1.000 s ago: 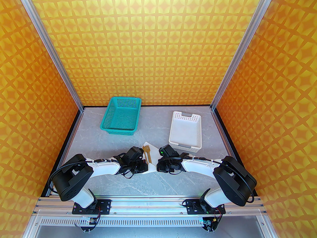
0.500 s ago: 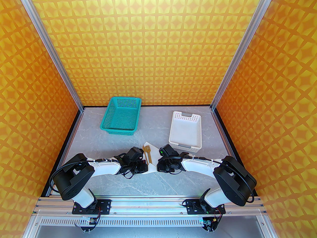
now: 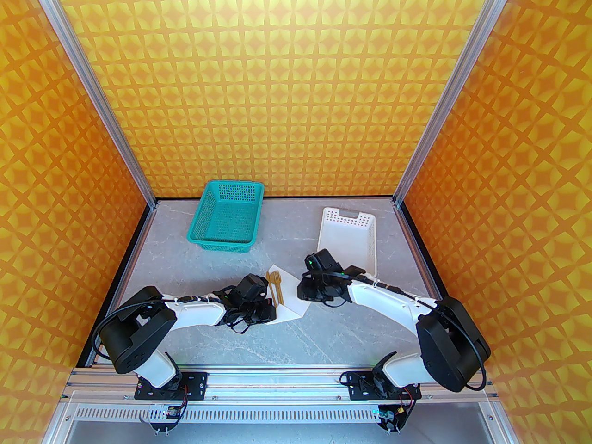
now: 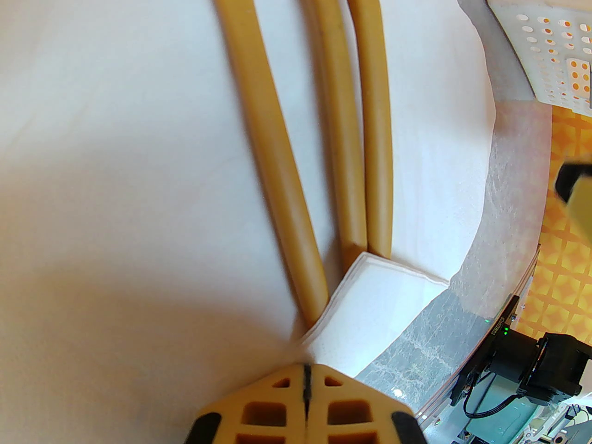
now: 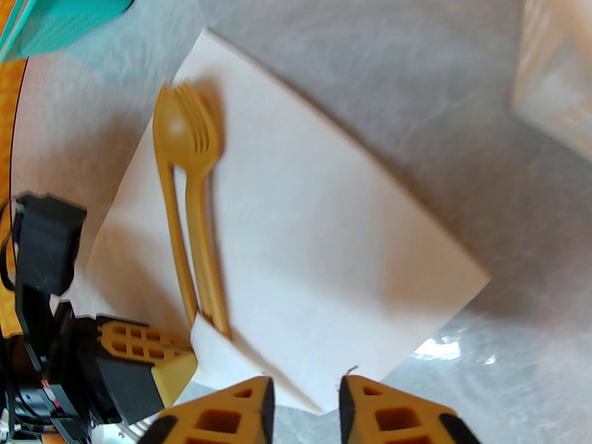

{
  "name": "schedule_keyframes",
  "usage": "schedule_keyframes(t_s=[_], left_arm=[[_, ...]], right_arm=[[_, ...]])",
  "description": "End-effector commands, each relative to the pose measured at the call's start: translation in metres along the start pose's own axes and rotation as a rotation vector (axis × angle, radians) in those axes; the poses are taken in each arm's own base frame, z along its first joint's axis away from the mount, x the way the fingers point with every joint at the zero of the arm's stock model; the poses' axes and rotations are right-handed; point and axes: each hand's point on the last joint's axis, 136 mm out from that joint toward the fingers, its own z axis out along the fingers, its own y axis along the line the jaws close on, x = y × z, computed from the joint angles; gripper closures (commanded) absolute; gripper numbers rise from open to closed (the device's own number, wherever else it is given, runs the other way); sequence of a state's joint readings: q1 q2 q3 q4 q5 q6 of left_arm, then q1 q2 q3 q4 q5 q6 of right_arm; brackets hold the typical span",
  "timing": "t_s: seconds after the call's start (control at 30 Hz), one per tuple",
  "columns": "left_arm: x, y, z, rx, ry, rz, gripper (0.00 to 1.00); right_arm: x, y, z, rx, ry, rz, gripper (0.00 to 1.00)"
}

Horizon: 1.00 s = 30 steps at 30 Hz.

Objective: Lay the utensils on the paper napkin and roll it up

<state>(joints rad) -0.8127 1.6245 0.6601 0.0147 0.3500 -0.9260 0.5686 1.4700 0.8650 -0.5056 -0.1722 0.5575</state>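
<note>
The paper napkin (image 3: 290, 299) (image 5: 323, 229) lies flat in front of the arms, one corner pointing away. On its left half the tan fork and spoon (image 3: 276, 287) (image 5: 194, 155) rest side by side, heads away from me. My left gripper (image 3: 270, 312) (image 4: 306, 386) is shut on the napkin's near left corner, which is folded over the handle ends (image 4: 356, 257). My right gripper (image 3: 306, 294) (image 5: 306, 400) hovers open above the napkin's near right edge with nothing between its fingers.
A teal mesh basket (image 3: 222, 243) (image 5: 69, 12) stands at the back left and a white perforated basket (image 3: 368, 248) at the back right, close behind the right wrist. The grey marbled tabletop (image 3: 277, 340) stretches towards the arm bases.
The right arm has pulled back and to the right, off the napkin's near corner, which now lies bare. The left arm keeps its pinch and has not moved.
</note>
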Motion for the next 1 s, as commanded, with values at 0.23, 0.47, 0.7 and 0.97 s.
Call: schedule_keyframes(t_s=[0.23,0.47,0.7,0.97], left_arm=[[0.006,0.016,0.001,-0.056,0.005,-0.015,0.98],[0.005,0.015,0.002,-0.057,0.006,-0.015,0.98],[0.005,0.015,0.001,-0.057,0.006,-0.013,0.98],[0.005,0.014,0.001,-0.057,0.006,-0.012,0.98]], right_arm=[[-0.009,-0.029,0.029,0.145,0.005,0.007,0.42],[-0.009,-0.039,0.031,0.192,0.000,-0.008,0.31],[-0.008,-0.041,0.039,0.200,0.016,-0.018,0.22],[0.006,-0.031,0.053,0.112,0.075,0.002,0.21]])
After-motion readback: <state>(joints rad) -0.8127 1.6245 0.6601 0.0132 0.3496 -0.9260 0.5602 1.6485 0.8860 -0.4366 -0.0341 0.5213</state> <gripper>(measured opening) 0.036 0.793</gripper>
